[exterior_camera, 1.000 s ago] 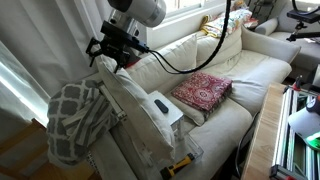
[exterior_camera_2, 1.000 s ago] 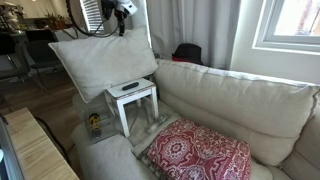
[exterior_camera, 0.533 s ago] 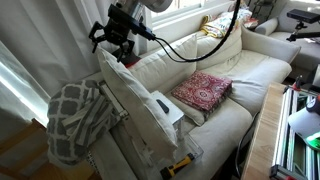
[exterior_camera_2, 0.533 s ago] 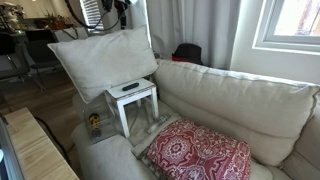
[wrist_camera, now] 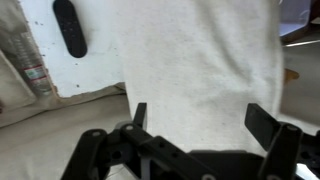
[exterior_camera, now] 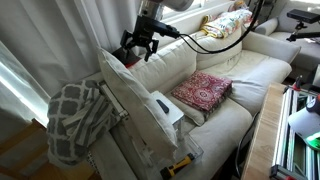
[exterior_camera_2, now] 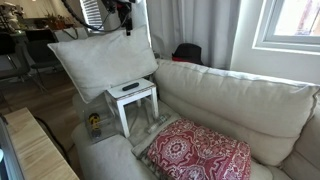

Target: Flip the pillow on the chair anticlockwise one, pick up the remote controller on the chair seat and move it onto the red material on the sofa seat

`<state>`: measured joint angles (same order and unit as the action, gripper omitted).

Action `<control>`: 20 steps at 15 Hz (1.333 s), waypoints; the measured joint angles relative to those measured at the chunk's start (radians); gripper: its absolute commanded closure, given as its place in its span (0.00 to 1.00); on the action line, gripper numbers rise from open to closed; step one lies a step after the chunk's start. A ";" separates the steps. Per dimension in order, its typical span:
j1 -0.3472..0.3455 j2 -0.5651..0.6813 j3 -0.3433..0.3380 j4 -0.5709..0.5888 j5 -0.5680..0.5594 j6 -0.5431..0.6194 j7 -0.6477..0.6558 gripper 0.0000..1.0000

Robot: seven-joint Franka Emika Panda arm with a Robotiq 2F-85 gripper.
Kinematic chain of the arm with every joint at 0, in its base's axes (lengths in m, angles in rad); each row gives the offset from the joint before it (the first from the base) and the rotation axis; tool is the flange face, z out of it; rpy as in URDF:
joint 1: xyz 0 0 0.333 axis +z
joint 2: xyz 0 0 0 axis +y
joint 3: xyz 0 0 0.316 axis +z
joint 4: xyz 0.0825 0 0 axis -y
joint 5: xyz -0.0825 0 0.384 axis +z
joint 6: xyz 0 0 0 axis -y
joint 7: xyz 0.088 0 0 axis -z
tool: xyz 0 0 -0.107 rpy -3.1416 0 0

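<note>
Living room corner, curtains behind, cream sofa along the wall. Change since half a second ago: gripper (exterior_camera: pixel 139 50) has let go of the pillow's top edge and swung out toward the sofa side. Wrist view shows its jaws spread wide with nothing between them, so the claw is empty.

Pillow (exterior_camera_2: pixel 104 60) has stayed put, propped upright on edge against the chair (exterior_camera_2: pixel 133 102). It reads as released, so the flip step looks finished or nearly so. Next is likely the remote controller (exterior_camera_2: pixel 131 86), which lies flat on the chair seat (exterior_camera_2: pixel 146 88) just in front of the pillow's lower edge, also seen in the wrist view (wrist_camera: pixel 70 27).

Materials:
- Pillow is large, rectangular, plain cream woven fabric with piped seams; soft, sags a little.
- Remote is a slim dark rigid oblong, looks like smooth plastic.
- Chair seat is flat and white.
- Red material (exterior_camera: pixel 203 90) is a square red-pink patterned cloth, flat on the sofa seat (exterior_camera: pixel 236 112), well apart from the remote.
- Grey-white lattice blanket (exterior_camera: pixel 76 121) is draped beside the pillow.
</note>
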<state>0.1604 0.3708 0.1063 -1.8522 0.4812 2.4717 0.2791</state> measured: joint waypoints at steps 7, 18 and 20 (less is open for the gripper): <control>-0.004 0.003 -0.003 -0.016 -0.038 0.001 0.000 0.00; -0.055 0.167 -0.006 -0.003 -0.046 -0.122 -0.119 0.00; -0.058 0.200 -0.005 -0.003 -0.046 -0.060 -0.154 0.00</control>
<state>0.1029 0.5706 0.1013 -1.8553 0.4351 2.4119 0.1249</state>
